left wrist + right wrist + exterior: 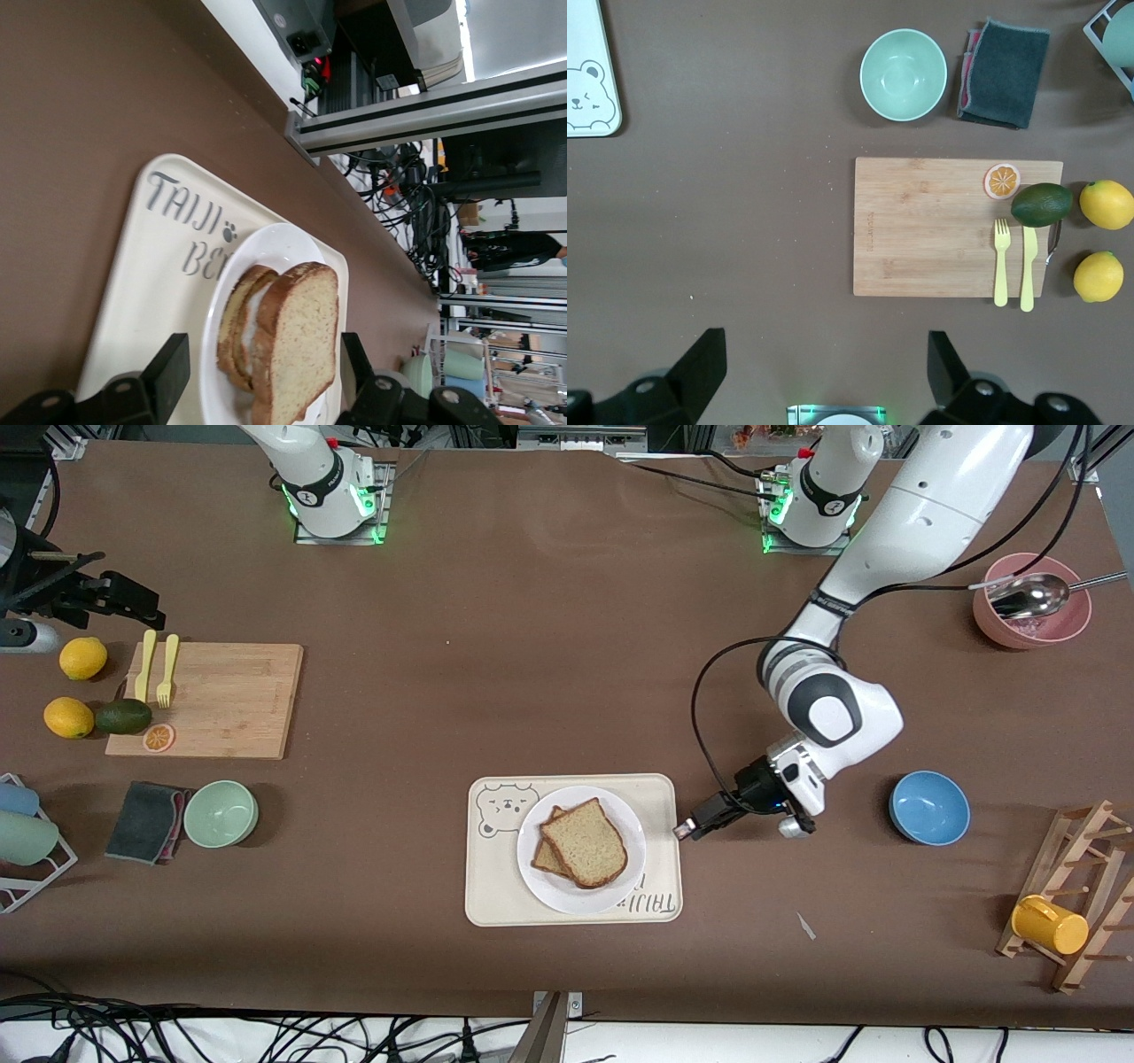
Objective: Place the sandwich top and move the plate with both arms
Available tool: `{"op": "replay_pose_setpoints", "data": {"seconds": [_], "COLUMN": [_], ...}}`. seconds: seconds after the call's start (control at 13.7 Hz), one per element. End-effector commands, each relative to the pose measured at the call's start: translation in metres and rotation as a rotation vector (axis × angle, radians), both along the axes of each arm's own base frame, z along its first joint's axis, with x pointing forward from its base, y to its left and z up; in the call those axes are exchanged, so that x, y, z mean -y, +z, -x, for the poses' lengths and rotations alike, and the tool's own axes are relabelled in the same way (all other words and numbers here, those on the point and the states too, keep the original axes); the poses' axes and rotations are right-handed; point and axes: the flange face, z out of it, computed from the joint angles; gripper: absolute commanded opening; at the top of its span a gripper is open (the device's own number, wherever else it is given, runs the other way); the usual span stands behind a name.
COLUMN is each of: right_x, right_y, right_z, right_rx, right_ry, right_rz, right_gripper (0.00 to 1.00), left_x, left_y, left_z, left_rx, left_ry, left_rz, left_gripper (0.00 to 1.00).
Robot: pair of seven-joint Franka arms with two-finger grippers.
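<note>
1. The cream tray (496, 886) lies on the brown desk (567, 646), nearest the front camera among the central items; the plate (542, 879) rests on it.
2. On the plate, the sandwich top (586, 841) lies on a lower slice, slightly offset; in the left wrist view the sandwich top (297, 350) shows a white layer beneath it.
3. The left gripper (698, 823) moves well above the desk, just beside the tray's edge toward the left arm's end, jaws released and spread either side of the plate (257, 266) in its own view, gripping nothing.
4. The blue bowl (928, 807) stands near that arm.
5. The right gripper (824, 363) waits high over the desk beside the cutting board (939, 226), jaws released, empty.
</note>
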Motion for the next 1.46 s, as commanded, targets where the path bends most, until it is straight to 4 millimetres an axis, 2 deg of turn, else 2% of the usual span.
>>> {"op": "replay_pose_setpoints", "data": {"seconds": [0.0,0.15,0.37,0.44,0.88,0.95,1.1,1.17,1.32,1.39], "right_x": [0.0,0.0,-0.001,-0.001,-0.001,-0.001,0.0,0.001,0.001,0.001], "right_y": [0.007,0.007,0.007,0.007,0.007,0.007,0.006,0.007,0.007,0.006], "right_z": [0.002,0.002,0.002,0.002,0.002,0.002,0.002,0.002,0.002,0.002], "right_rx": [0.01,0.01,0.01,0.01,0.01,0.009,0.007,0.009,0.009,0.007], "right_ry": [-0.01,-0.011,-0.013,-0.013,-0.013,-0.013,-0.015,-0.016,-0.016,-0.016], "right_rz": [0.001,0.001,-0.019,-0.019,-0.018,-0.018,-0.018,-0.018,-0.018,-0.018], "right_gripper": [1.0,1.0,1.0,1.0,1.0,1.0,1.0,1.0,1.0,1.0], "left_x": [-0.018,-0.04,-0.057,-0.064,-0.105,-0.117,-0.129,-0.142,-0.173,-0.179], "left_y": [0.025,0.042,0.069,0.074,0.139,0.152,0.184,0.2,0.236,0.251], "left_z": [0.004,-0.004,-0.009,-0.008,0.004,0.008,0.018,0.024,0.035,0.041], "left_rx": [-0.06,-0.111,-0.159,-0.18,-0.272,-0.29,-0.317,-0.333,-0.352,-0.348], "left_ry": [-0.047,-0.092,-0.164,-0.195,-0.318,-0.327,-0.334,-0.331,-0.313,-0.301], "left_rz": [-0.026,-0.061,-0.142,-0.179,-0.496,-0.569,-0.701,-0.77,-0.831,-0.843], "left_gripper": [0.88,0.91,0.93,0.94,0.99,0.99,0.99,0.99,0.99,0.99]}}
